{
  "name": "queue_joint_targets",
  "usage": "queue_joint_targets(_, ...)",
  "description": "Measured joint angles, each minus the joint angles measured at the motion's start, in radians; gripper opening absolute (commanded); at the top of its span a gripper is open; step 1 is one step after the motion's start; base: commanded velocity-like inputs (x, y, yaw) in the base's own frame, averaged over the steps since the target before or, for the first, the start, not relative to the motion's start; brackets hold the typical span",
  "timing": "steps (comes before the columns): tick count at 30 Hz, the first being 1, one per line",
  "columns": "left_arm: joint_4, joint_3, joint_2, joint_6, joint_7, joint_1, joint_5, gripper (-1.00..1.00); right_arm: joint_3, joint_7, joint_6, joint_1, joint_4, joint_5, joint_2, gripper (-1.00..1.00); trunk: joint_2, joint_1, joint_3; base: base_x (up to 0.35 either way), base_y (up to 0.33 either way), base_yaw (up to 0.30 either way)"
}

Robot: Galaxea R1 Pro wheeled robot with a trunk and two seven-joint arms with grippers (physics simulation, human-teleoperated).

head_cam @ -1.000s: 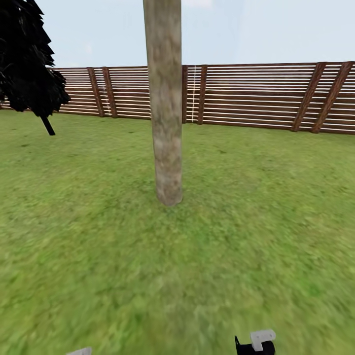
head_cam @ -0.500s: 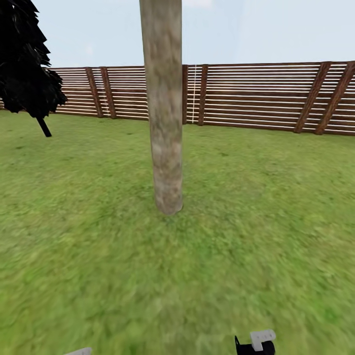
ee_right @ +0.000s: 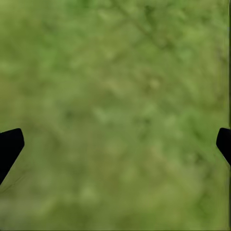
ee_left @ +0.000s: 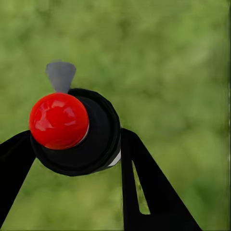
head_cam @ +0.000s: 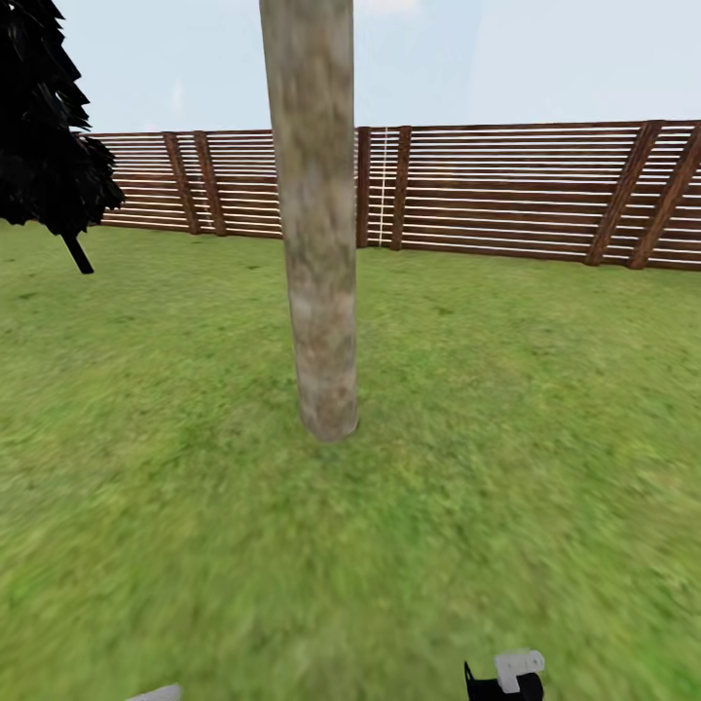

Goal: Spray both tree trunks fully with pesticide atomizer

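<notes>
- Standing on the lawn (head_cam: 506, 409), straight ahead of the head camera: one tree trunk (head_cam: 316, 224), thick, pale grey-brown and mottled, leaning slightly, crown out of frame.
- Bordering the lawn behind the trunk: brown slatted fence (head_cam: 506, 190); at far left, a black cypress-like tree (head_cam: 44, 127) on a thin dark stem.
- Held in the left gripper (ee_left: 77, 144), jaws closed on it: pesticide atomizer (ee_left: 91, 139), black body, pale band at one edge, red round cap, grey nozzle, over blurred grass in the left wrist view.
- Right gripper (ee_right: 115, 144): jaws spread wide and empty, black tips at either edge, over grass.
- At the lower edge of the head view: pale tips of both arms.
</notes>
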Motion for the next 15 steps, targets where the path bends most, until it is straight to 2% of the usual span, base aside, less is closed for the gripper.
queue_joint_targets(4, -0.009, -0.012, -0.001, 0.004, -0.004, -0.007, -0.016, -1.0, 0.003, 0.006, 0.0, -0.001, -0.015, 0.003, -0.007, 1.0, 0.0, 0.0, 0.0, 0.053, -0.016, 0.0)
queue_joint_targets(6, -0.011, -0.042, 0.003, 0.009, -0.008, -0.012, -0.064, -1.0, 0.005, 0.007, 0.001, -0.002, -0.066, 0.034, -0.011, 1.0, 0.0, 0.0, 0.0, 0.009, -0.003, 0.0)
queue_joint_targets(7, -0.023, -0.064, 0.01, 0.01, -0.018, -0.024, -0.107, -1.0, 0.006, 0.009, 0.002, -0.003, -0.124, 0.084, -0.012, 1.0, 0.0, 0.0, 0.0, 0.003, -0.001, 0.0)
queue_joint_targets(8, -0.05, -0.089, 0.021, 0.011, -0.052, -0.045, -0.167, -1.0, 0.005, 0.009, 0.003, -0.003, -0.191, 0.166, -0.013, 1.0, 0.0, 0.0, 0.0, 0.0, 0.0, 0.0)
queue_joint_targets(9, -0.103, -0.121, 0.038, 0.013, -0.178, -0.081, -0.267, -1.0, 0.004, 0.03, 0.015, -0.003, -0.276, 0.309, -0.013, 1.0, 0.0, 0.0, 0.0, 0.0, 0.0, 0.0)
queue_joint_targets(10, -0.124, -0.117, 0.046, 0.019, -0.26, -0.099, -0.303, -1.0, 0.003, 0.057, 0.027, -0.002, -0.308, 0.37, -0.013, 1.0, 0.0, 0.0, 0.0, 0.0, 0.0, 0.0)
queue_joint_targets(11, -0.144, -0.131, 0.053, 0.042, -0.392, -0.123, -0.376, -1.0, 0.003, 0.132, 0.057, -0.002, -0.336, 0.451, -0.012, 1.0, 0.0, 0.0, 0.0, 0.0, 0.0, 0.0)
queue_joint_targets(12, -0.163, -0.123, 0.06, 0.084, -0.509, -0.162, -0.443, -1.0, 0.003, 0.225, 0.085, -0.004, -0.353, 0.513, -0.011, 1.0, 0.0, 0.0, 0.0, 0.0, 0.0, 0.0)
queue_joint_targets(14, -0.177, -0.124, 0.075, 0.146, -0.638, -0.214, -0.546, -1.0, 0.003, 0.381, 0.109, -0.022, -0.375, 0.563, -0.011, 1.0, 0.0, 0.0, 0.0, 0.0, 0.0, 0.0)
queue_joint_targets(15, -0.185, -0.124, 0.087, 0.181, -0.753, -0.252, -0.632, -1.0, 0.001, 0.545, 0.12, -0.051, -0.418, 0.582, -0.011, 1.0, 0.0, 0.0, 0.0, 0.0, 0.0, 0.0)
